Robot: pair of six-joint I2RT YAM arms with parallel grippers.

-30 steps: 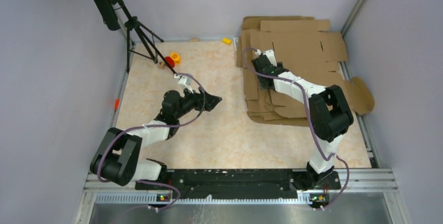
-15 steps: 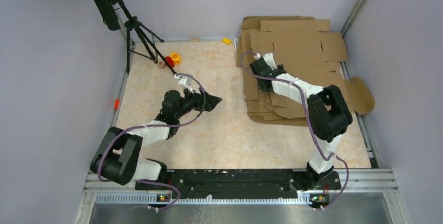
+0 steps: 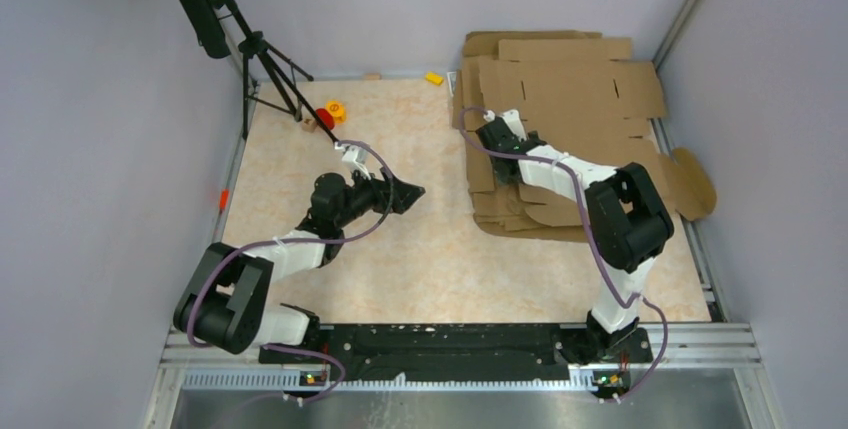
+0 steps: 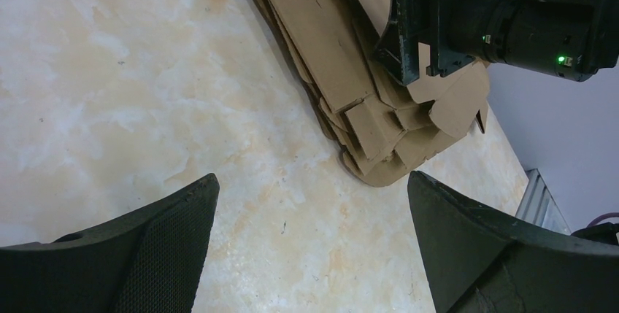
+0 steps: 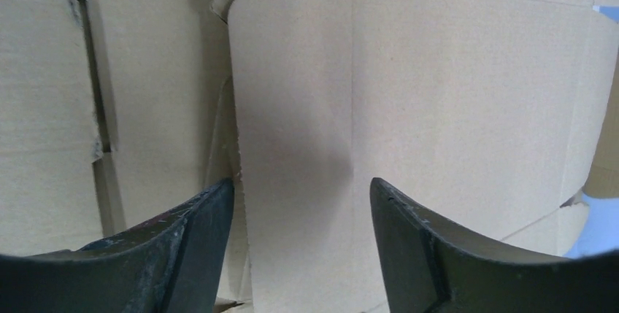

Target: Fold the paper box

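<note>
1. The box (image 5: 409,109), a brown cardboard sheet with a rounded flap and a straight crease line, was seen lying flat on top of a stack (image 3: 590,79) of similar blanks.
2. The stack was placed at about 1 o'clock on the table (image 3: 400,259). One rounded flap was pushed out past the table edge at 3 o'clock.
3. The right gripper (image 3: 497,134) was held over the stack's 9 o'clock edge and pointed down at the box.
4. Its jaws were spread, with the creased flap framed between the two fingers (image 5: 182,254) and nothing pinched. Whether the tips were touching the cardboard could not be told.
5. The left gripper (image 3: 408,189) was held near the middle of the table, at about 9 o'clock from the stack and apart from it, and was pointed toward 3 o'clock.
6. Its jaws were spread wide above bare table, with nothing between them.
7. In the left wrist view, the notched edges of several blanks were seen fanned out at the stack's near corner, and the right gripper was seen above them.
8. A tripod (image 3: 265,64) was stood in the 11 o'clock corner, with a red piece (image 3: 325,117) and an orange piece (image 3: 336,107) at its foot.
9. A yellow block (image 3: 434,78) was seen at the far edge, at 12 o'clock.
</note>
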